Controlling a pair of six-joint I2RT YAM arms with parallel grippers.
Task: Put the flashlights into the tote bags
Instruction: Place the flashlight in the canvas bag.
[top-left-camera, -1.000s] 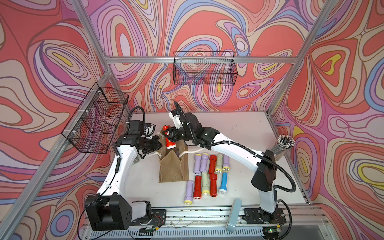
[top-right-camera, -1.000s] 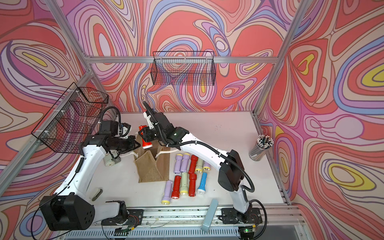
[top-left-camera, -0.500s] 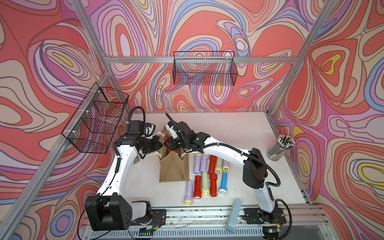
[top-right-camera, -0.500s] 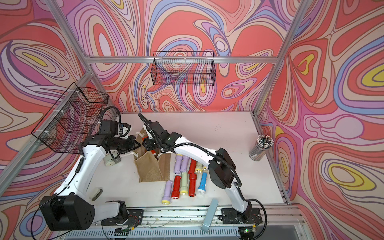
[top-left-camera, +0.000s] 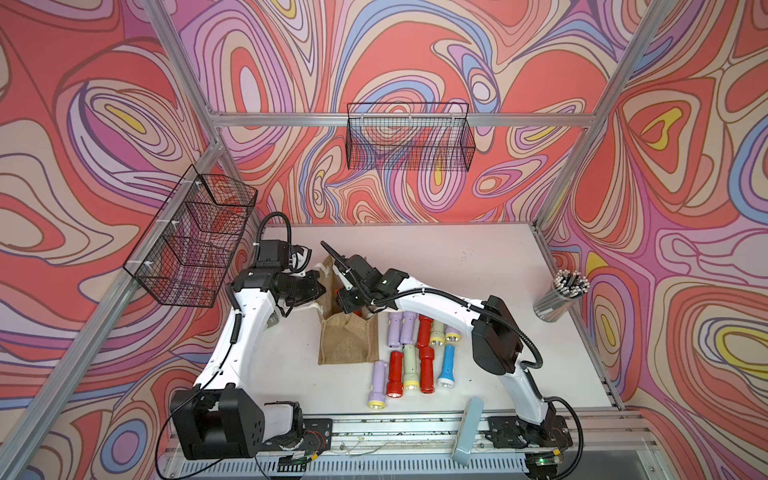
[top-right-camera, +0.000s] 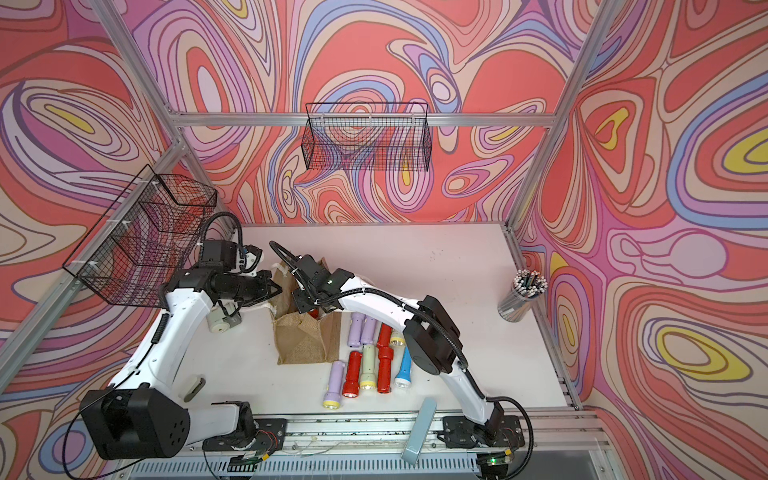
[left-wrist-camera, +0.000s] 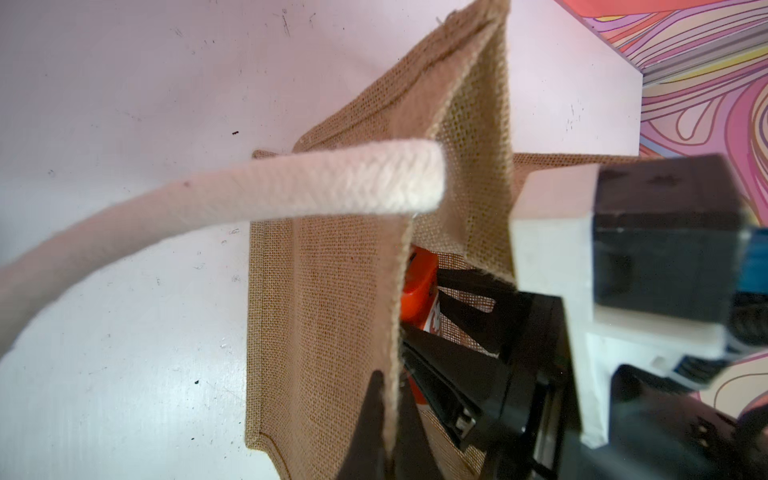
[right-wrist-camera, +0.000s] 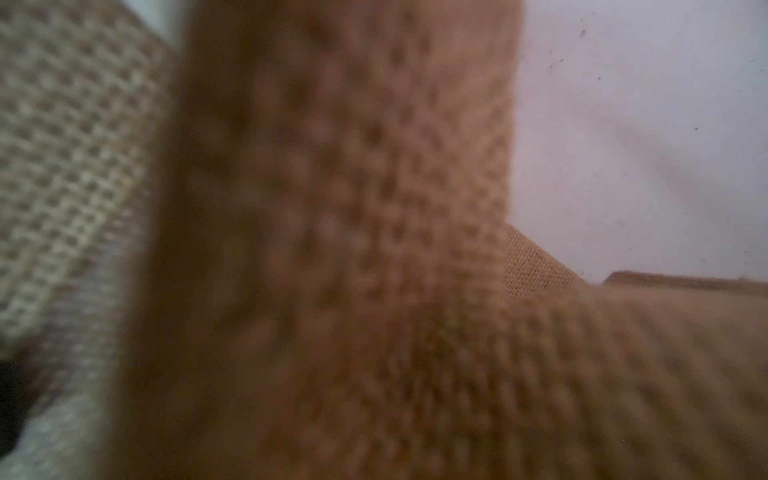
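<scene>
Coarse tan burlap bag (top-left-camera: 348, 340) standing boxy on the white table (top-left-camera: 478, 266); thick braided white rope handle (left-wrist-camera: 291, 183) arching out; left gripper (left-wrist-camera: 390, 419) pinching the bag's rim, jaws closed on the weave; the left wrist view looking inside: right gripper (left-wrist-camera: 430, 320) part-open, clasping a glossy red flashlight (left-wrist-camera: 419, 286) within the bag; right wrist view giving blurred cloth; ten smooth plastic flashlights (top-left-camera: 424, 365) lying just beside the bag; bag standing well apart from the table's back edge.
</scene>
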